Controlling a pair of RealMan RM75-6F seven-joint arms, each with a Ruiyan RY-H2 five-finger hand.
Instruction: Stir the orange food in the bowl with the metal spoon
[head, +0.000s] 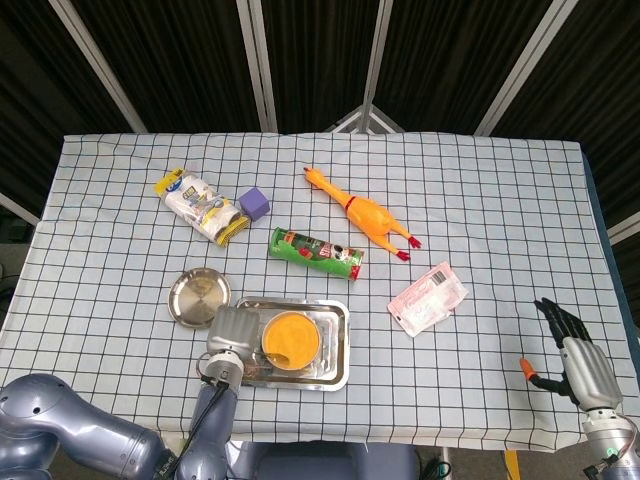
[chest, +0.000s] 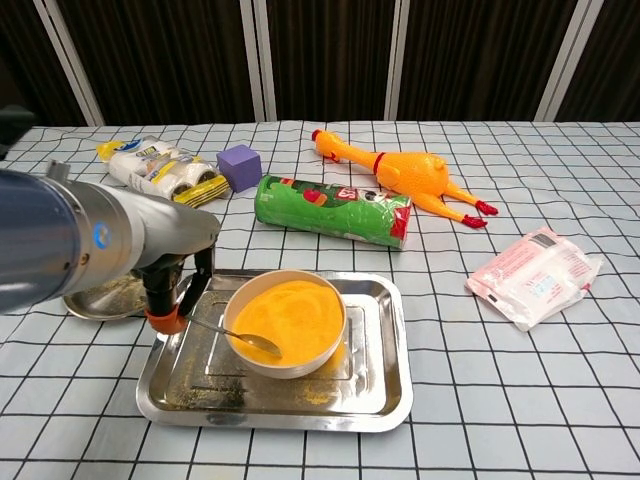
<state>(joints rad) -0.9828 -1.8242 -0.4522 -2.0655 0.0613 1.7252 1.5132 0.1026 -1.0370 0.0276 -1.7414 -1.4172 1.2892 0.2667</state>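
A shiny rectangular steel tray on the checked-cloth counter holds a round cream bowl of smooth orange food. The left hand pinches the slim metal spoon, its oval tip in the food's near-left edge. The right hand hovers over the counter's near-right corner, fingers spread, holding nothing.

The tray and spoon are shiny bare metal; the checked tablecloth looks matt cloth; the chicken toy seems smooth, glossy rubber.
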